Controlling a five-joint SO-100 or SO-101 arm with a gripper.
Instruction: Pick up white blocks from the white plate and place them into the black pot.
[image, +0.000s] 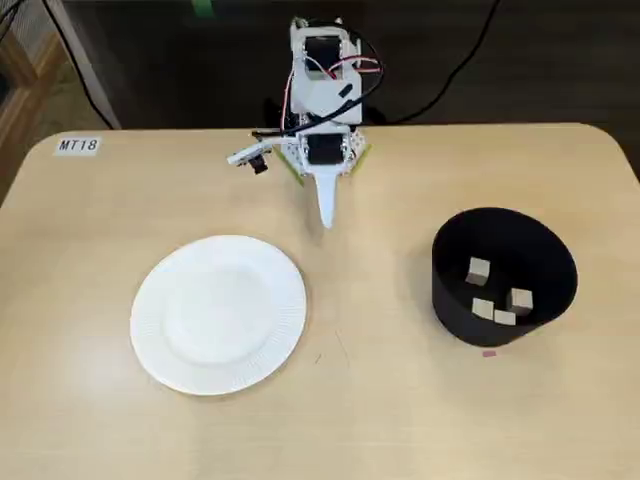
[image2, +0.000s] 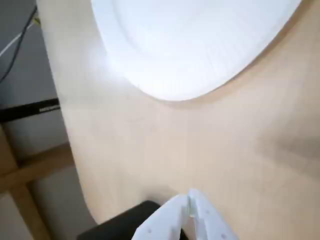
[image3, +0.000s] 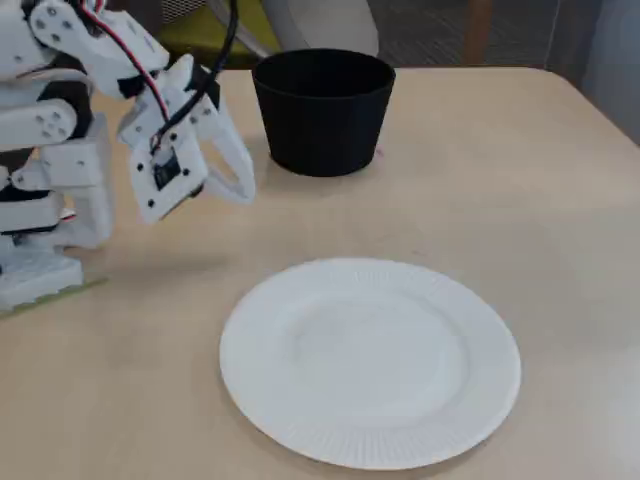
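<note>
**Plate bare, four blocks in the pot, arm folded back**

The table (image: 400, 420) is pale wood, and its left edge shows in the wrist view with floor beyond it. A small label reading MT18 (image: 78, 145) sits at its far left corner in a fixed view.

The arm (image: 322, 90) stands folded at the far edge of the table, its base partly hidden behind its own upper links. The white plate (image: 219, 312) lies left of centre with nothing on it; in the wrist view it is cut off at the top of the picture and blurred.

The black pot (image: 447, 290) stands to the right, well apart from the plate. From above, four white blocks (image: 479, 270) lie on its floor; from the side its wall hides them completely.

The gripper (image: 326, 215) hangs above bare table between plate and pot, jaws closed together and holding nothing. A tiny pink speck (image: 489, 352) lies just in front of the pot, too small to identify.
</note>
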